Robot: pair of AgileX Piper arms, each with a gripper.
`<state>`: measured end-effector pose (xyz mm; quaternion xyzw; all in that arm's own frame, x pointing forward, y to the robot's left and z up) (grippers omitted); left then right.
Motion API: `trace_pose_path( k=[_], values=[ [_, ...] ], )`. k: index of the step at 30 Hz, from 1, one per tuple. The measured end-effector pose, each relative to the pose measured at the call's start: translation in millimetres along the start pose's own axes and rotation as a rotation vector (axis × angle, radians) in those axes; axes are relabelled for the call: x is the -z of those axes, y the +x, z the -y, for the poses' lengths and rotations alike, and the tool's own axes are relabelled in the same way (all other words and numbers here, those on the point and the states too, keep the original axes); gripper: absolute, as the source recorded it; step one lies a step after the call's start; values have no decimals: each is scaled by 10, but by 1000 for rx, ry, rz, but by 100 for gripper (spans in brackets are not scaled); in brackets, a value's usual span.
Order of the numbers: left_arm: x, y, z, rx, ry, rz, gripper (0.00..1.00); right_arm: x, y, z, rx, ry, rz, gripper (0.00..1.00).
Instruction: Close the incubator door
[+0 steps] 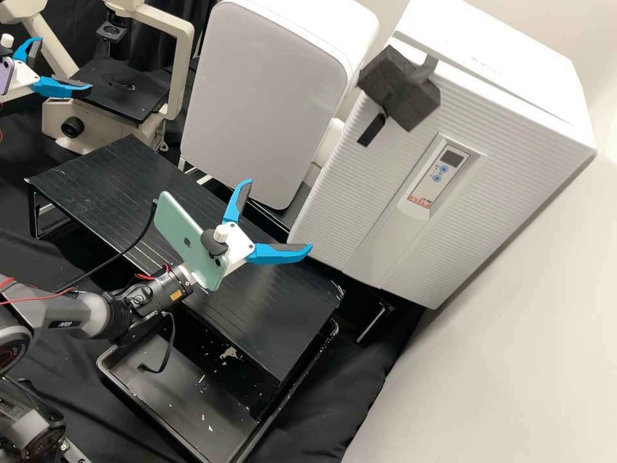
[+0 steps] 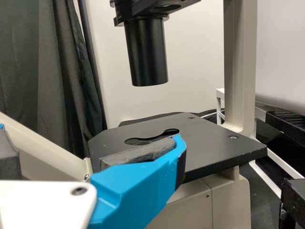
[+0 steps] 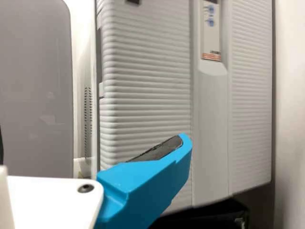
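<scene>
The white incubator's ribbed door [image 1: 385, 193] is at the right of the high view, with a dark foam block [image 1: 398, 87] near its upper corner. My right gripper [image 1: 280, 214] is open over the black platform, left of the door and apart from it. In the right wrist view, one finger of my right gripper [image 3: 93, 143] overlaps the ribbed door [image 3: 147, 71]; a dark seam runs along one door edge. Whether the door is fully shut, I cannot tell. At upper left, my left gripper [image 1: 62, 63] is open beside the microscope; the left wrist view shows my left gripper [image 2: 93, 150] at the microscope stage.
A white box with a smooth grey front [image 1: 263, 96] stands beside the incubator. Between the right arm and the incubator lies the black platform [image 1: 109, 186], with a dark tray [image 1: 173, 379] below. The microscope [image 1: 122, 93] is at upper left. A pale wall [image 1: 501, 321] borders the incubator.
</scene>
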<state>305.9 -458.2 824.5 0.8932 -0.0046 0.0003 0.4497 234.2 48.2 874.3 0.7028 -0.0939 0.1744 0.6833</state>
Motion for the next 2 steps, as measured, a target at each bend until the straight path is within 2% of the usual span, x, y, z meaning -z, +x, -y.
trace_pose_path(
  k=[2],
  values=[
    [0,0,0,0,0,0,100,-22,-37,20,12,31,8,100]
  ],
)
